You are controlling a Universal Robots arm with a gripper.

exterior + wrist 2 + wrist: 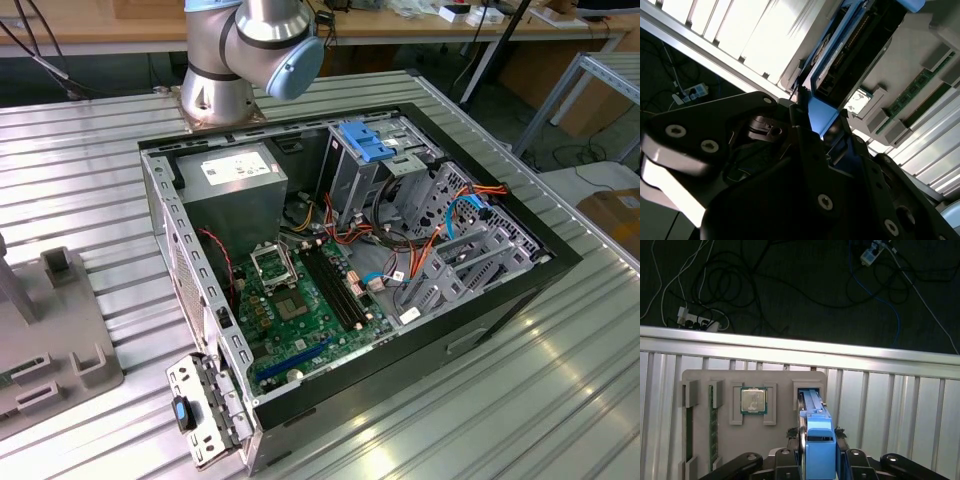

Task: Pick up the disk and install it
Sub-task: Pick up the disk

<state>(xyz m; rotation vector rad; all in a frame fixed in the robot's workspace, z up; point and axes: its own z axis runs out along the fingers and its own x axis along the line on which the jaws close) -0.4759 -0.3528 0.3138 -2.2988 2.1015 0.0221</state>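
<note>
My claw is clamped on the disk, which stands edgewise between its jaws in a slot of the grey holder. Stiff, weighty, shock-sensitive, I judge; best gripped squarely on its blue rails.

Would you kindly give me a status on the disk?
Gripper shut on the disk. Disk standing in the grey tray slot, not yet lifted out. Nothing blocking it.

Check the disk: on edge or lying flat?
On edge: the disk turns its narrow blue side to the first wrist view, one end at a slot in the grey tray.
</note>
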